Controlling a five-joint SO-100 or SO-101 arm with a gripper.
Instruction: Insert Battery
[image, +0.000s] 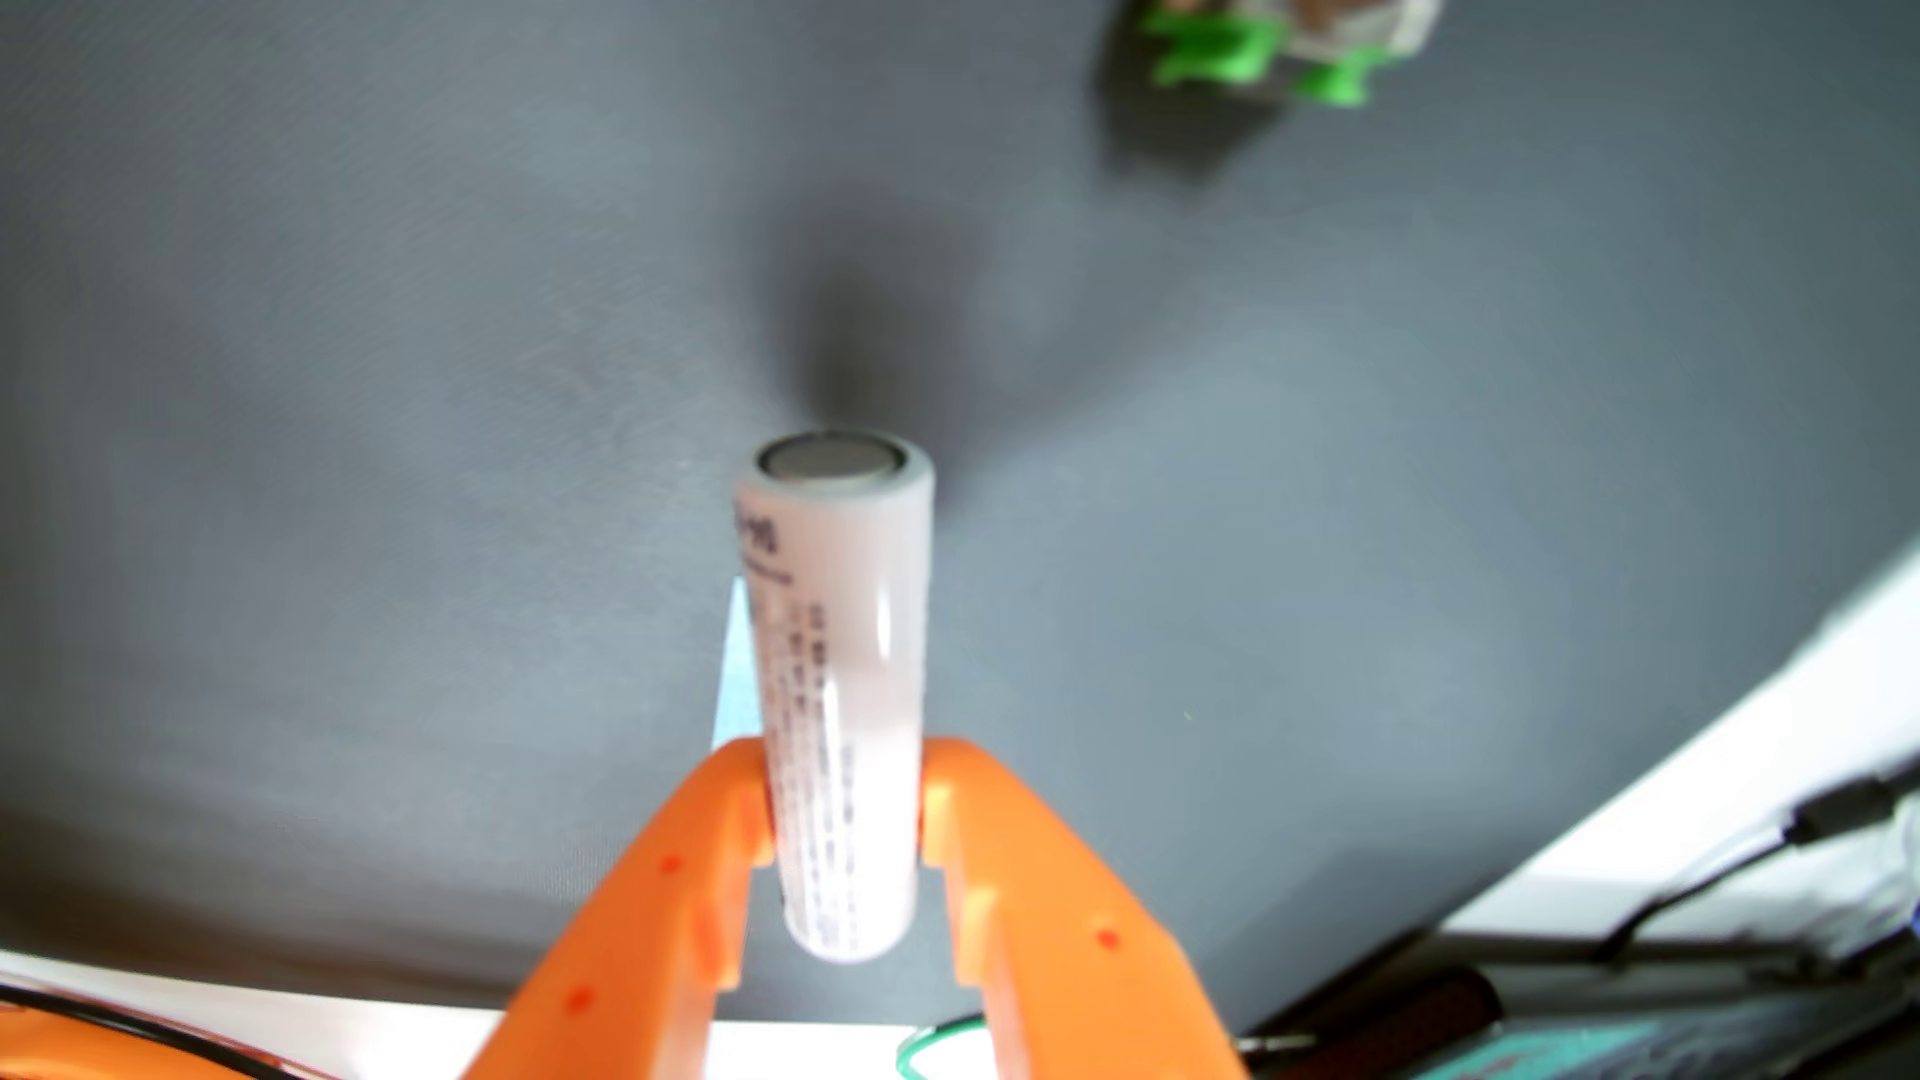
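Note:
In the wrist view a white cylindrical battery (842, 675) with small grey print stands up between my orange fingers, its flat metal end toward the camera. My gripper (844, 774) is shut on the battery's lower half, and the battery hangs above the mat with a dark shadow beyond it. At the top right edge a green and clear plastic fixture (1278, 47), blurred and cut off by the frame, sits on the mat far from the battery.
A dark grey mat (416, 363) covers most of the view. A white table edge (1714, 758) runs along the lower right with black cables (1704, 893) and a dark tool (1392, 1023). A green wire loop (925, 1044) shows at the bottom.

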